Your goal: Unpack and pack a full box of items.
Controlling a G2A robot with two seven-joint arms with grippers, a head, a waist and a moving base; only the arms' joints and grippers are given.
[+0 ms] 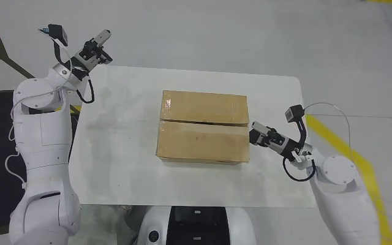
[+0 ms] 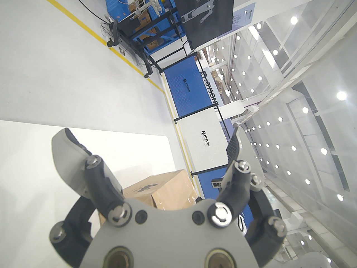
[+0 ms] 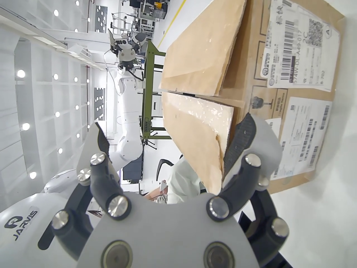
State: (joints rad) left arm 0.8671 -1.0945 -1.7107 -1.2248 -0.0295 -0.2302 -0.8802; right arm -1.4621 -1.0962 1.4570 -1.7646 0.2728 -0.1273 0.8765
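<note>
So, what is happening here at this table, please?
A two-armed robot is working on a cardboard box that stands in the middle of the white table, its top flaps folded down. The right gripper is open at the box's labelled end, and a corner of one flap seems to lie between its fingers. The left gripper is open and empty near the table's far corner, away from the box.

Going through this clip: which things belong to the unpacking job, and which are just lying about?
Job:
- cardboard box, flaps folded over
- right hand, open at the box's end
- left hand, open, far from the box

Lying about:
- table
- yellow floor line
- blue racks
</note>
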